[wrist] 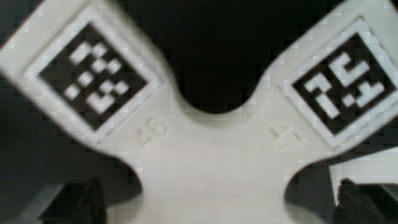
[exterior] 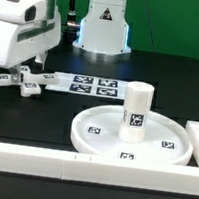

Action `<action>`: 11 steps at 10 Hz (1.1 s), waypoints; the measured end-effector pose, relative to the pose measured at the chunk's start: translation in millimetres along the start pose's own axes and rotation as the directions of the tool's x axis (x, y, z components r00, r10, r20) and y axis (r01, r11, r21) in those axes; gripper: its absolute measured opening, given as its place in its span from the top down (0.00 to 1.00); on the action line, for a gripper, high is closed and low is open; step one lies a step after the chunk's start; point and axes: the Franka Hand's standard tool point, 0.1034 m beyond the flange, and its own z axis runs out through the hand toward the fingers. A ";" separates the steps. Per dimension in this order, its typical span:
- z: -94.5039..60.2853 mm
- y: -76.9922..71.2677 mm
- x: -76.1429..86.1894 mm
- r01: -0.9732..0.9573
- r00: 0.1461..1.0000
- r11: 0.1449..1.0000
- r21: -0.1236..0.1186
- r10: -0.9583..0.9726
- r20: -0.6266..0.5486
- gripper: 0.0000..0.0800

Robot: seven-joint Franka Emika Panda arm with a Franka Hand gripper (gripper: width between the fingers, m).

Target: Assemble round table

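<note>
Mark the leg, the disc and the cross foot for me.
leg [exterior: 136, 100], exterior view, upper side.
disc [exterior: 103, 118], exterior view, inner floor.
cross foot [wrist: 210, 160], wrist view, central hub.

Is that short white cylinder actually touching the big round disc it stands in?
Touching. The exterior view shows the leg standing upright with its base resting on the round disc floor, no gap beneath.

cross-shaped foot [exterior: 25, 84] on the tabletop [exterior: 45, 116] directly under the pincer [exterior: 29, 70], marker board [exterior: 93, 85] just beside the foot, leg [exterior: 134, 110] upright on the disc [exterior: 96, 125] well apart from the pincer
</note>
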 end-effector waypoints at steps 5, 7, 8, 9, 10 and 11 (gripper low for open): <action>2.6 3.0 0.8 0.000 1.000 1.000 0.002 0.000 0.001 0.19; 3.2 2.7 0.4 -0.001 1.000 1.000 0.003 0.001 0.002 0.34; 3.2 2.6 0.2 -0.001 1.000 1.000 0.003 0.001 0.002 0.45; 3.2 2.6 0.2 -0.001 1.000 1.000 0.003 0.001 0.002 0.45; 3.3 2.6 0.2 -0.001 1.000 1.000 0.003 0.001 0.002 0.45; 3.3 2.6 0.2 -0.001 1.000 1.000 0.003 0.001 0.002 0.45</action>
